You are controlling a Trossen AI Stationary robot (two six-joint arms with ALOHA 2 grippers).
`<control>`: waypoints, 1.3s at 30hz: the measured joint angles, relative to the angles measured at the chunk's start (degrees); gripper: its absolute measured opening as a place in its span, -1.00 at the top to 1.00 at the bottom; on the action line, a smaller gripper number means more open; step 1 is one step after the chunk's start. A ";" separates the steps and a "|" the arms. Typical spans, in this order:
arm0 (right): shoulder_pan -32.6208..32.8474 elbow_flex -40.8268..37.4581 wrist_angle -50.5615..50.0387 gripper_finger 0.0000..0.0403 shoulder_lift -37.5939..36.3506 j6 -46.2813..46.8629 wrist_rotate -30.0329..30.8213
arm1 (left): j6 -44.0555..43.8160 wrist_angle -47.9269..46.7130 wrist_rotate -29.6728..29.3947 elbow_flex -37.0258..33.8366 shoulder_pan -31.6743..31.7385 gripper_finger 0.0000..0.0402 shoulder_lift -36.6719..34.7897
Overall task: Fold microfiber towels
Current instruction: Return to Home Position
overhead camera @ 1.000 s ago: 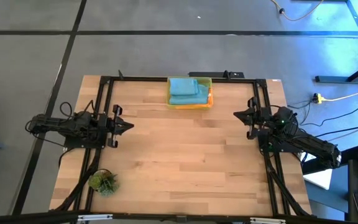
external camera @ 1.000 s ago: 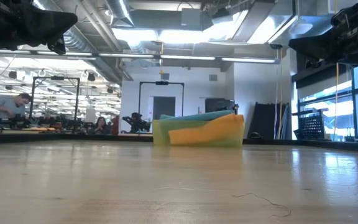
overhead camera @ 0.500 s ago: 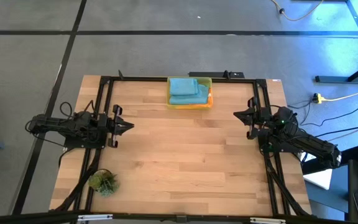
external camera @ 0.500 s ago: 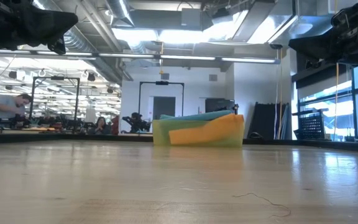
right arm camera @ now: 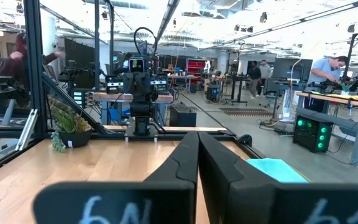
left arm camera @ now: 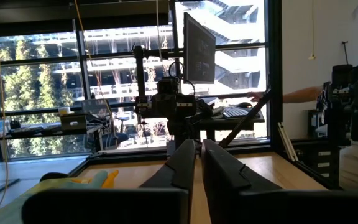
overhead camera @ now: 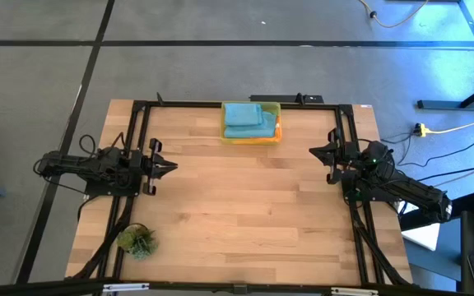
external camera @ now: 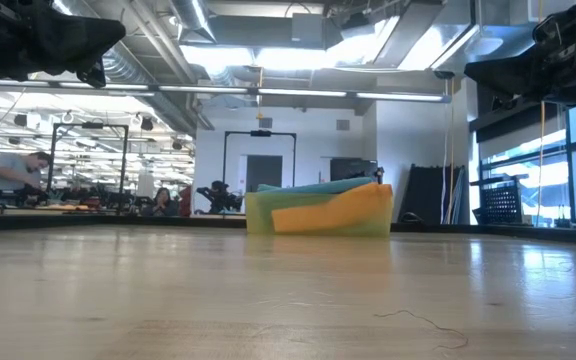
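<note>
High view: towels (overhead camera: 241, 117) in yellow bin (overhead camera: 253, 141); left tool (overhead camera: 172, 167), right tool (overhead camera: 313, 151) pressed together (plant tuft (overhead camera: 137, 240) near left).

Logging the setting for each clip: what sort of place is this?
Probably an open-plan robotics lab: exposed ceiling ducts, a person working at an equipment bench, and a wooden table in a frame, left claw and right claw parked at its sides.

2 arms (overhead camera: 89, 164), 1 bin (external camera: 257, 216), 1 plant (overhead camera: 137, 240), 2 teal towels (overhead camera: 241, 115), 1 orange towel (overhead camera: 277, 131).
</note>
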 joint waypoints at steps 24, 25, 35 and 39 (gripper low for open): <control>0.00 0.00 0.01 0.93 0.00 0.00 0.00 | 0.00 0.00 -0.01 0.00 -0.01 0.93 -0.01; 0.00 0.00 0.01 0.93 0.00 0.00 0.00 | 0.00 0.00 -0.02 0.00 -0.01 0.92 -0.01; 0.00 0.00 0.00 0.93 -0.02 0.00 0.00 | 0.00 0.00 0.00 0.00 0.00 0.86 -0.02; 0.00 0.00 0.00 0.93 0.00 0.00 0.00 | 0.00 0.00 -0.01 0.00 -0.01 0.88 -0.01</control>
